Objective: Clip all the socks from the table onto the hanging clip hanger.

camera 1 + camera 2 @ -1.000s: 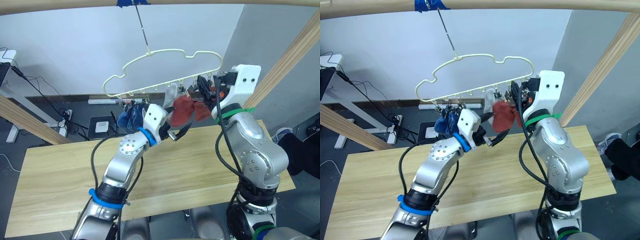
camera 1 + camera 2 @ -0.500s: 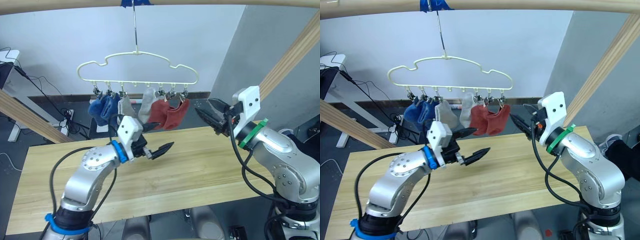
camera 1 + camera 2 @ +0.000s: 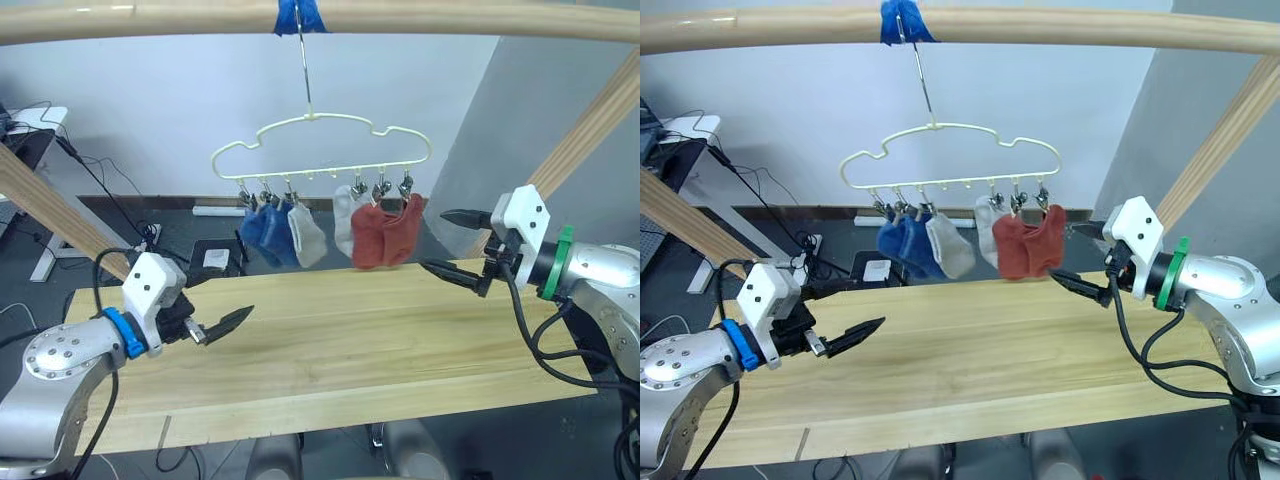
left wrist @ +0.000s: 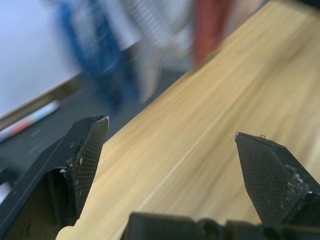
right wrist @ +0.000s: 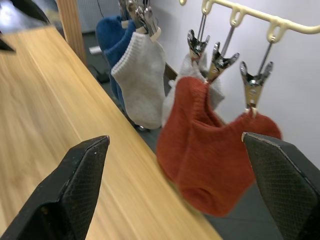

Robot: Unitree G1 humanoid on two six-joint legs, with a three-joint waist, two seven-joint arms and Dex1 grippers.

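Left gripper (image 3: 222,318) is hovering over the left end of the table (image 3: 340,350), fingers spread apart and holding nothing; the left wrist view is showing bare plank between the two black tips.

Clip hanger (image 3: 320,145) is hanging by its metal hook (image 3: 304,65) from the wooden pole (image 3: 420,20), at the blue tape (image 3: 298,14). It is sitting above the table's far edge, roughly midway along it. Its pale yellow, wavy outline is tilting a little, the left side lower than the right.

Socks are hanging from the clips, counted from the left: two blue socks (image 3: 264,229) bunched together, then two light grey ones, one (image 3: 308,236) beside the blue pair and one (image 3: 345,215) partly tucked behind the red. Last come two rust-red socks (image 3: 385,234) overlapping each other at the right end. That is making six in all, three pairs, each held at its cuff by a small metal clip (image 5: 218,60). The sock toes are dangling just above and behind the far edge of the table.

Right gripper (image 3: 447,243) is hovering over the far right part of the table, just right of the red pair and apart from it. Its fingers are splayed wide and gripping nothing, pointing toward the socks.
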